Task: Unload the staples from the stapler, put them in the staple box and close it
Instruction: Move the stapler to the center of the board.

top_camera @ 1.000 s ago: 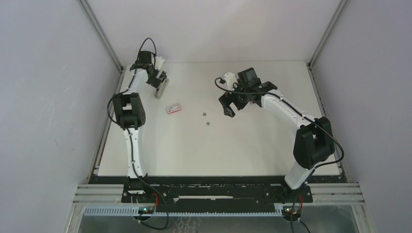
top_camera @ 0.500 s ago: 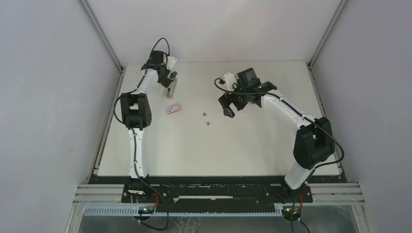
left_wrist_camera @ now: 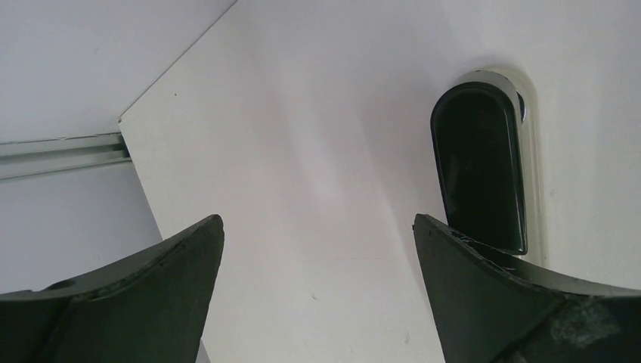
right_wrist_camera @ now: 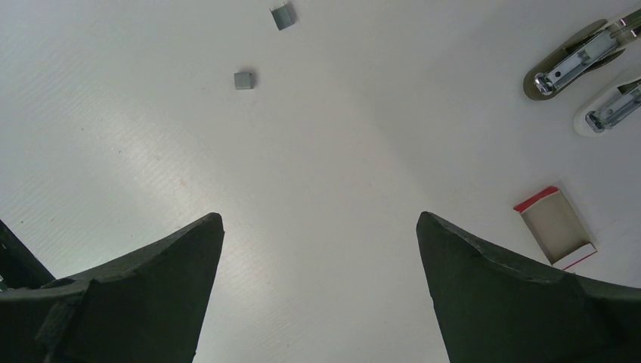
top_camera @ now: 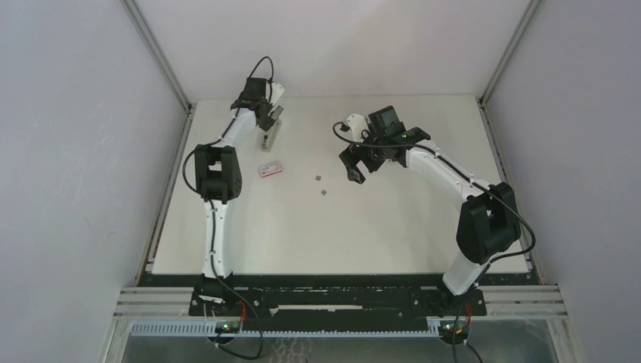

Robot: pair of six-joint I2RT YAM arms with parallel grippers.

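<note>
Jaws on both arms are standing wide and holding nothing. The left gripper (left_wrist_camera: 317,227) is hovering over the far left of the table (top_camera: 378,227), with the stapler (left_wrist_camera: 480,170) lying just beside one of its fingers. The right gripper (right_wrist_camera: 317,227) is hanging above mid-table, and two short strips of staples (right_wrist_camera: 243,79) are lying loose on the surface ahead of it, well apart from the stapler. A small pink-and-white box (right_wrist_camera: 555,225) is lying nearer the stapler. In the right wrist view the stapler is lying folded open with its metal channel showing; whether any strip is sitting in that channel is too small to tell. I judge the emptying step to be in hand, with some staples already out. The next move calls for the left gripper to centre over the stapler body and close on it squarely, so the channel can be tipped or checked.
</note>
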